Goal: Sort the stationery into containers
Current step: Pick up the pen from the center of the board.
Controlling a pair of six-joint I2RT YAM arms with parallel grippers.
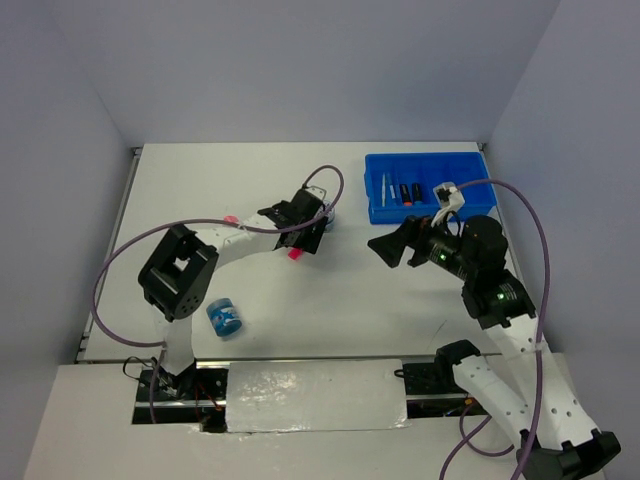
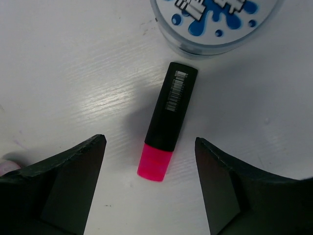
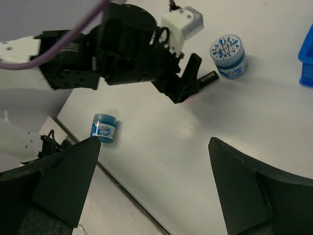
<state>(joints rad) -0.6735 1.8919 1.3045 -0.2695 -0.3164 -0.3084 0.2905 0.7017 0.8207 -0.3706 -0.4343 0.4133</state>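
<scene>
A short black marker with a pink cap [image 2: 171,110] lies flat on the white table, its cap towards the camera; it also shows in the top view [image 1: 295,254]. My left gripper [image 2: 149,142] is open and empty, hovering over the marker with a finger on each side of the cap end. One round blue jar [image 2: 215,22] stands just beyond the marker. A second blue jar [image 1: 225,319] lies near the left arm's base. My right gripper [image 1: 390,247] is open and empty above mid-table. The blue tray [image 1: 455,205] at the far right holds thin pale sticks [image 1: 385,188] and markers [image 1: 410,192].
A small pink thing [image 1: 231,218] lies beside the left arm. The right wrist view shows the left gripper [image 3: 181,83], both jars [image 3: 228,55] [image 3: 103,128] and the table's near edge [image 3: 122,188]. Walls close the table at the back and sides.
</scene>
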